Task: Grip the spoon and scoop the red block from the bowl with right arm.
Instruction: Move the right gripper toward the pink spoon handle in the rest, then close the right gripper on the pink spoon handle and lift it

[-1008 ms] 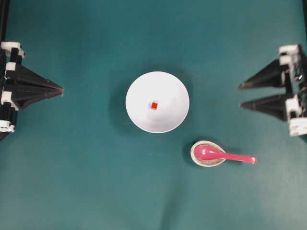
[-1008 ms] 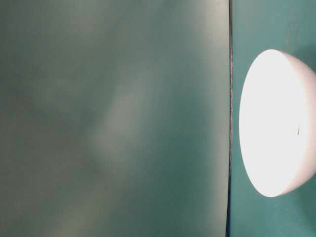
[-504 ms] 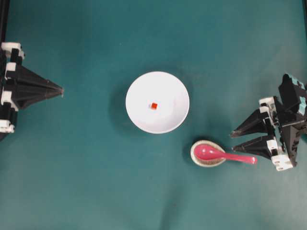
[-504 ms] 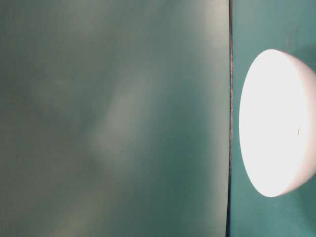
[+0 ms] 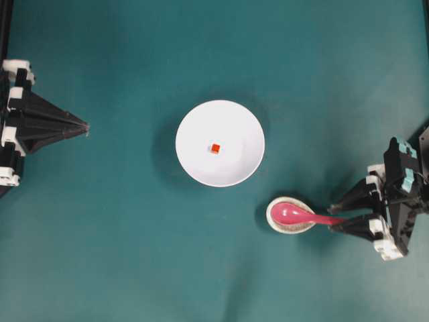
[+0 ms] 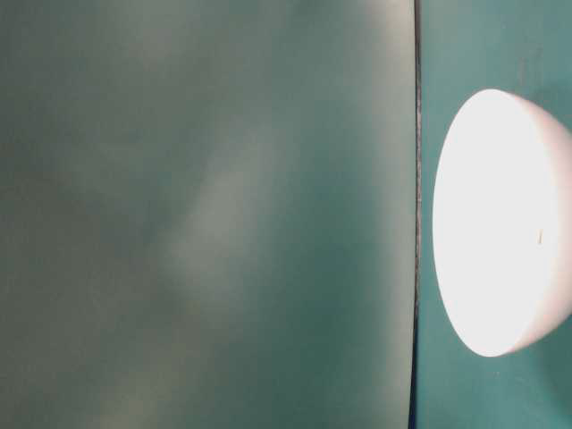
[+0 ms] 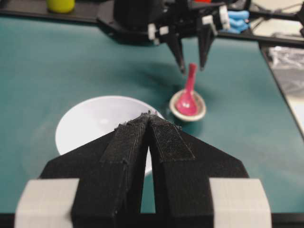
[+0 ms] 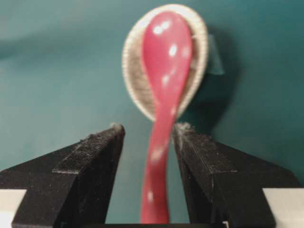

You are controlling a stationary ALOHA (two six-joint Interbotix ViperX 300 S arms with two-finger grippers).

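The pink spoon [image 5: 310,217] lies with its scoop in a small speckled dish [image 5: 271,216], handle pointing right. My right gripper [image 5: 332,217] is open, with one finger on each side of the handle's end. In the right wrist view the spoon's handle [image 8: 159,142] runs between the fingers of the right gripper [image 8: 149,127], with a gap on both sides. The white bowl [image 5: 201,164] sits mid-table with the red block [image 5: 214,148] at its centre. My left gripper [image 5: 86,126] rests shut at the left edge, holding nothing. The left gripper's shut tips [image 7: 150,115] point at the bowl [image 7: 85,123] and hide the block in the left wrist view.
In the left wrist view the spoon [image 7: 187,97] and dish [image 7: 202,112] lie below the right gripper [image 7: 193,69]. A yellow object [image 7: 60,4] and blue parts [image 7: 237,19] sit beyond the mat. The table-level view shows only the bowl's side [image 6: 500,223].
My right arm has swung from the right edge down and in toward the spoon, and its open fingers now straddle the handle. Left arm, bowl and block have not moved.
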